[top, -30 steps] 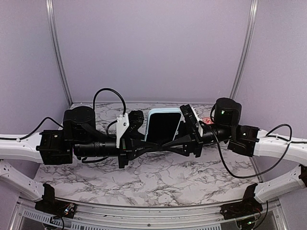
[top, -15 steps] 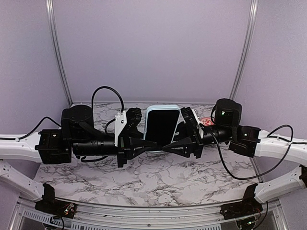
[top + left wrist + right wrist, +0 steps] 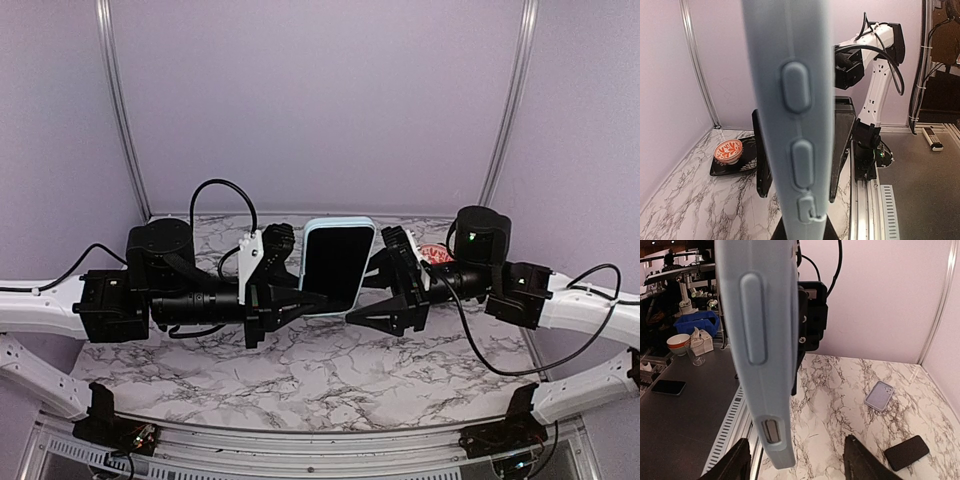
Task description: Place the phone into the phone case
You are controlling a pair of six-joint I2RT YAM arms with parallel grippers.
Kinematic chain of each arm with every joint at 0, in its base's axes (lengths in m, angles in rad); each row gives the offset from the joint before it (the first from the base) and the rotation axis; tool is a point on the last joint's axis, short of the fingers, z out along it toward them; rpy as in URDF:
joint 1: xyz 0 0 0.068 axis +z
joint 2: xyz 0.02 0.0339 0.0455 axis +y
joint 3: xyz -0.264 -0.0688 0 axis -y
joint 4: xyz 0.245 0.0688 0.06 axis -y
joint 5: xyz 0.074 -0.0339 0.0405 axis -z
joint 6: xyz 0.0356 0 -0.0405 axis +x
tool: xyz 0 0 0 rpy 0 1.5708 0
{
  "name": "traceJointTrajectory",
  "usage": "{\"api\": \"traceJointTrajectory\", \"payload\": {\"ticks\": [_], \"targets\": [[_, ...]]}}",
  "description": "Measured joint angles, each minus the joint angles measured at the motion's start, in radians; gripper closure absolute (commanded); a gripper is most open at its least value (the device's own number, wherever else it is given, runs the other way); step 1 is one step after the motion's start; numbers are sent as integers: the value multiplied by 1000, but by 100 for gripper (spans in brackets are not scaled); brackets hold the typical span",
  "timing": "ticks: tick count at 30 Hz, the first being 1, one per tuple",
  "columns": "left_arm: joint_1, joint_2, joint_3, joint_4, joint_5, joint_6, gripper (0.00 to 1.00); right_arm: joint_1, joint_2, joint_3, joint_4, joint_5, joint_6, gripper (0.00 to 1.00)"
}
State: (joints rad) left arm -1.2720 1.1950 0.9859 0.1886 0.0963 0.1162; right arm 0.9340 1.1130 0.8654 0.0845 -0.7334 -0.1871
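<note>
The phone [image 3: 336, 262], black screen up, sits inside a light blue phone case [image 3: 340, 224] and is held in the air between the two arms. My left gripper [image 3: 318, 303] is shut on its lower left edge. In the left wrist view the case's button edge [image 3: 790, 115] fills the centre, with my left gripper [image 3: 800, 232] at its foot. My right gripper [image 3: 358, 300] is open beside the phone's right edge, not touching it. In the right wrist view the case edge [image 3: 760, 340] hangs at the left between my right gripper's [image 3: 796, 440] spread fingers.
A second grey phone case [image 3: 879, 396] and a black phone [image 3: 905, 452] lie on the marble table [image 3: 300, 370]. A red patterned bowl [image 3: 728, 151] stands on a black tray [image 3: 720, 169] at the back right; the bowl also shows in the top view [image 3: 430, 252].
My right gripper has opened, let go of the phone and drawn back a little to the right. The left gripper keeps the cased phone, now raised slightly.
</note>
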Motion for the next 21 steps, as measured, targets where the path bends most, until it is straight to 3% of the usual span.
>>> {"api": "traceJointTrajectory", "payload": {"ticks": [8, 13, 14, 16, 19, 20, 21], "targets": [[0, 1, -2, 1, 5, 0, 100, -1, -55, 37, 6, 24, 23, 42], [0, 2, -2, 1, 9, 0, 100, -1, -36, 75, 56, -11, 66, 66], [0, 2, -2, 1, 9, 0, 100, -1, -31, 80, 65, -20, 75, 73], [0, 4, -2, 1, 9, 0, 100, -1, -22, 84, 86, -36, 90, 100], [1, 9, -2, 3, 3, 3, 100, -1, -16, 84, 98, -60, 118, 100], [1, 9, -2, 5, 0, 3, 97, -2, -16, 84, 101, -61, 122, 100], [1, 9, -2, 6, 1, 3, 77, -2, -16, 84, 101, -61, 124, 100]]}}
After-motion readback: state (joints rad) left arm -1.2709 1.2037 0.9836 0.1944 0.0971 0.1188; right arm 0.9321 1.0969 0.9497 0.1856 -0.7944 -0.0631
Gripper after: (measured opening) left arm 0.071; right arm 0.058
